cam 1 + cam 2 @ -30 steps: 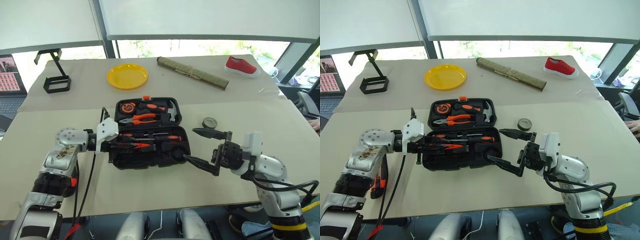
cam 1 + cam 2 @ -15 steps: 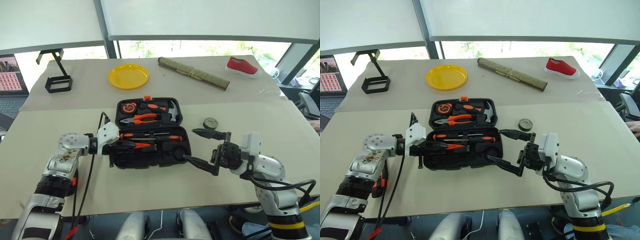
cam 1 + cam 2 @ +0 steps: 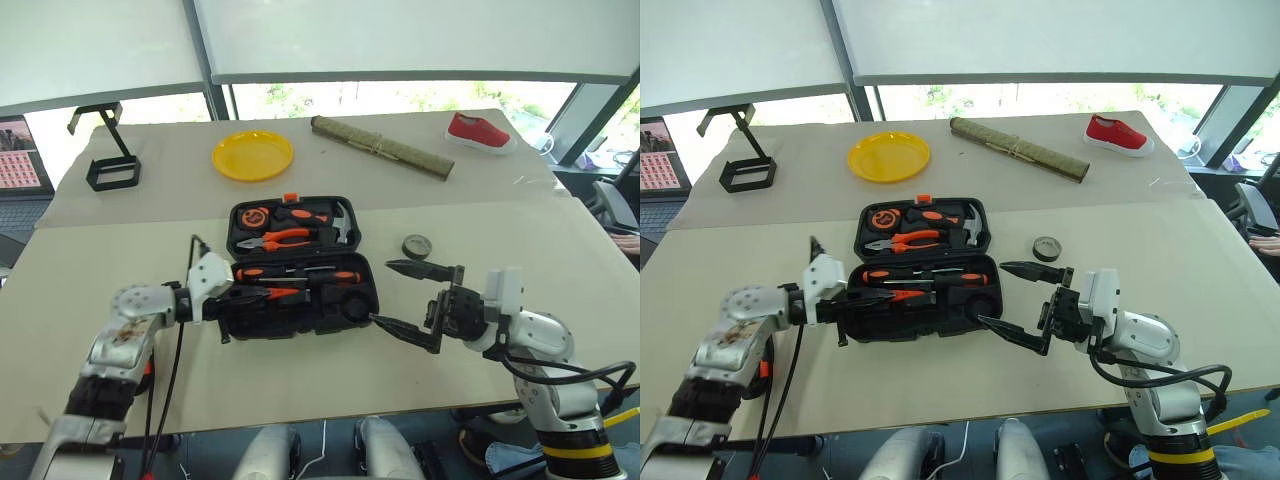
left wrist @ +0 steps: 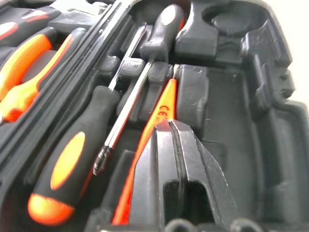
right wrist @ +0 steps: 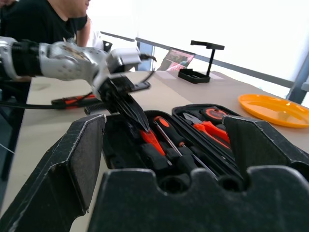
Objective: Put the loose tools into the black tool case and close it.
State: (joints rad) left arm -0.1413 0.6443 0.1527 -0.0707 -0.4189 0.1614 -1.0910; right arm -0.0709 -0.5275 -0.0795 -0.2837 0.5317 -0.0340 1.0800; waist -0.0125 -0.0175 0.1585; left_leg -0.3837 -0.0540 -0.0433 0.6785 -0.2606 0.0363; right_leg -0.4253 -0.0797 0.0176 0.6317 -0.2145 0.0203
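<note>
The black tool case (image 3: 366, 262) lies open mid-table. Two orange-and-black screwdrivers (image 4: 67, 164) and the slim orange tester (image 4: 161, 108) rest in its near half. My left gripper (image 3: 247, 293) reaches in over the case's left edge, fingers together, tips just above the tester. To the right of the case, my right gripper (image 3: 381, 291) hangs open with nothing between its fingers. The small dark tape roll (image 3: 417, 245) sits on the table just beyond it. A black-and-orange tool (image 5: 72, 100), seemingly the utility knife, lies on the table by my left arm.
Pliers, a hammer and a tape measure fill the case's far half (image 3: 290, 228). At the back stand a yellow plate (image 3: 253, 155), a rolled mat (image 3: 383, 147), a red shoe (image 3: 481, 132) and a black wire stand (image 3: 108, 160). A person (image 5: 48, 19) sits off to the left.
My left gripper has stayed over the case's left edge, with the tester still lying in the case. The right gripper has stayed where it was.
</note>
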